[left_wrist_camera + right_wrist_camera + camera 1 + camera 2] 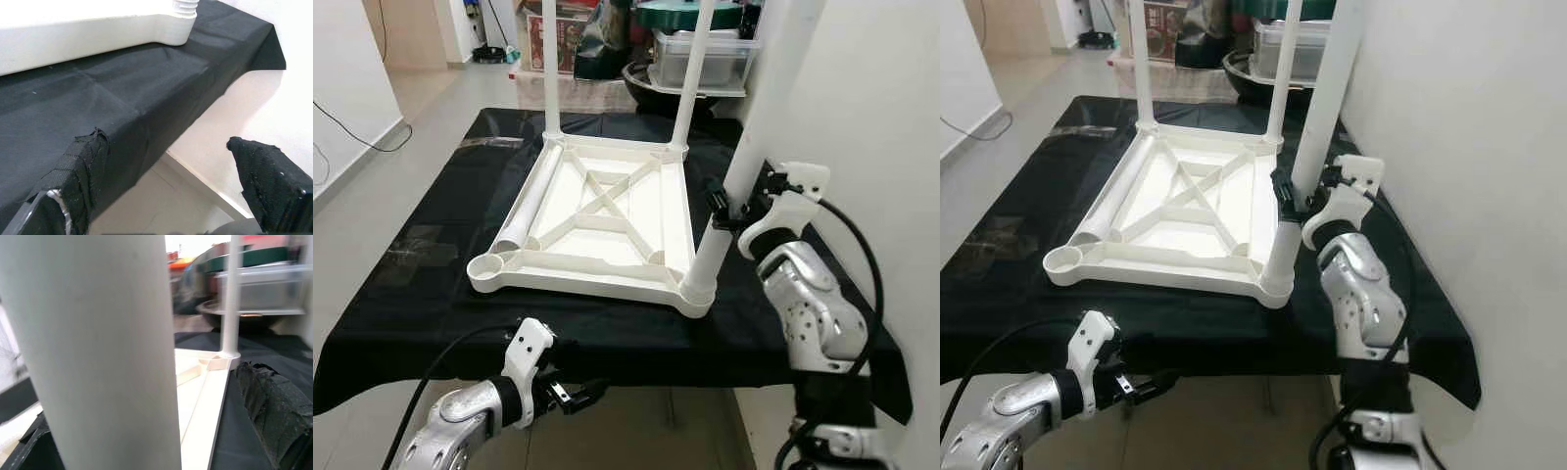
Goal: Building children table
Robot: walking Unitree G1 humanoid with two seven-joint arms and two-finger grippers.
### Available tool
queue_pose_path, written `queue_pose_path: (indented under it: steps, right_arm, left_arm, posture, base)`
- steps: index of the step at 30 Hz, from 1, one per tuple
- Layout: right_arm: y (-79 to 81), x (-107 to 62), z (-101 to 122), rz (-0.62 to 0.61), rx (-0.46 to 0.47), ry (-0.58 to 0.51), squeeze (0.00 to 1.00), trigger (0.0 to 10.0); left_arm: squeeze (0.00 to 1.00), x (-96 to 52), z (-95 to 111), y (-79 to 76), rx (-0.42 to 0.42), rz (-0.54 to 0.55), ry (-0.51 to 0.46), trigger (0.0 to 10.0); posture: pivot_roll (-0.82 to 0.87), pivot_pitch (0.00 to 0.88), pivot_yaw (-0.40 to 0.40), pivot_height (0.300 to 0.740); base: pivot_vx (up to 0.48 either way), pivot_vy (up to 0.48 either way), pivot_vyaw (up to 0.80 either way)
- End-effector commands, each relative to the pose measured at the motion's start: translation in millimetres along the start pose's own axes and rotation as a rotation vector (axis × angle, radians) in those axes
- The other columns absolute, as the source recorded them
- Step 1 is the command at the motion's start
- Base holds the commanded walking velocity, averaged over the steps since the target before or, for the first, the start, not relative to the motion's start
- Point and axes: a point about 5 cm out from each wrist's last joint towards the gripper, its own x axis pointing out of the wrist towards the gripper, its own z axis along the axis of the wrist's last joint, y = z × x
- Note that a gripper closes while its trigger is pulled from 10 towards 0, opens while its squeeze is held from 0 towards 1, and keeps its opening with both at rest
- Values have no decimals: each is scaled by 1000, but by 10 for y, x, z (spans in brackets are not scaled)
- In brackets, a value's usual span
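While the right gripper (729, 208) pinches a smooth, likely light, rigid white leg (744, 166) partway up, well above its socket, the left gripper (578, 395) hangs spread.

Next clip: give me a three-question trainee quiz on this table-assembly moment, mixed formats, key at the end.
1. True or false: the right gripper is around the near-right leg standing in the upturned tabletop.
2. How many legs stand upright in corner sockets? A) one B) three C) four
3. Fill in: the loose leg lies along the frame's ___ side, near the empty socket.

Key: 1 true; 2 B; 3 left.
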Motion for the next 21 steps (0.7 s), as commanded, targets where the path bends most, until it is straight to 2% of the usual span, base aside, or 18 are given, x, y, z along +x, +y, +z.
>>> queue_pose_path:
  steps: [1,7,12,13,14,15,17,18,19,21]
  right_arm:
    - [-103,-10,-82,54,12,34,0,10000]
    - [-270,50,-60,222,-11,97,0,10000]
    - [-323,86,-49,306,-12,124,0,10000]
    - [-307,108,-51,349,1,137,0,9176]
    - [-297,124,-53,379,11,144,0,9176]
    - [-274,151,-62,404,23,149,0,4157]
    - [-274,151,-62,404,23,149,0,4157]
    - [-241,178,-87,430,35,151,0,588]
    - [-233,186,-101,444,37,152,0,0]
    - [-233,189,-130,446,49,158,0,0]
  left_arm:
    - [0,19,-32,-6,0,-7,6,10000]
    - [0,24,-37,-6,0,-7,4,10000]
    - [0,17,-43,-13,-2,-3,2,10000]
    - [0,13,-47,-18,-3,-1,2,10000]
    - [0,11,-50,-22,-3,-1,2,10000]
    - [0,10,-53,-25,-4,1,2,10000]
    - [0,10,-53,-25,-4,1,2,10000]
    - [0,7,-56,-27,-6,3,2,10000]
    - [0,7,-57,-26,-6,4,2,10000]
    - [0,5,-56,-26,-5,5,2,10000]
  posture:
    - [48,0,-93,740]
    - [60,0,-106,740]
    - [65,0,-113,740]
    - [72,0,-121,740]
    - [73,0,-121,740]
    - [75,0,-123,740]
    - [75,0,-123,740]
    - [75,0,-123,740]
    - [75,0,-123,740]
    - [85,0,-128,740]
  base:
    - [0,0,0]
    - [0,0,0]
    - [0,0,0]
    - [0,0,0]
    - [0,0,0]
    - [0,0,0]
    - [0,0,0]
    - [0,0,0]
    - [0,0,0]
    - [0,0,0]
